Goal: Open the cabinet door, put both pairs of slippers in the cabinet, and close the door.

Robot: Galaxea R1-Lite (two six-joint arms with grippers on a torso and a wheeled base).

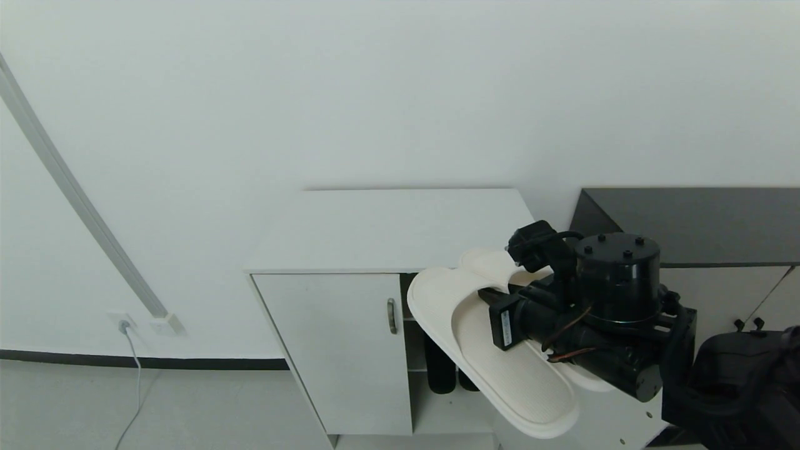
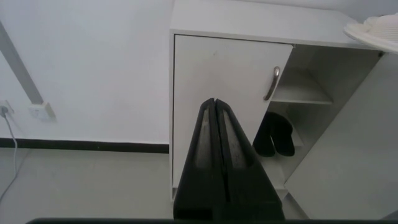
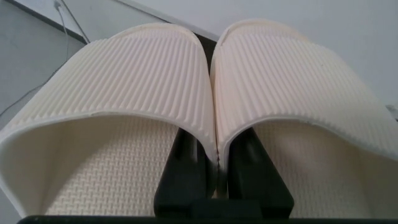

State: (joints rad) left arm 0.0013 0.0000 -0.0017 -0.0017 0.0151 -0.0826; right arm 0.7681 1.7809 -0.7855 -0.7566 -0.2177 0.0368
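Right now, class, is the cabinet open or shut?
Open: one door stands swung out, baring shelves and black slippers inside; the handled door is shut.

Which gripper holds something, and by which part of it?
The right gripper holds the cream slippers by the touching inner sides of their straps. The left gripper is shut, holding nothing.

A plain white wall [image 1: 400,94] fills the far side, evenly lit. On the left, a grey trunking strip [image 1: 75,194] slants down it to a white box [image 1: 167,325], just beside a wall socket [image 1: 125,323] with a grey cable [image 1: 136,375] hanging to the pale grey floor [image 1: 206,406]. A black skirting band [image 1: 144,361] edges the wall's foot. At far right stands a dark-topped unit [image 1: 687,225] with pale fronts.
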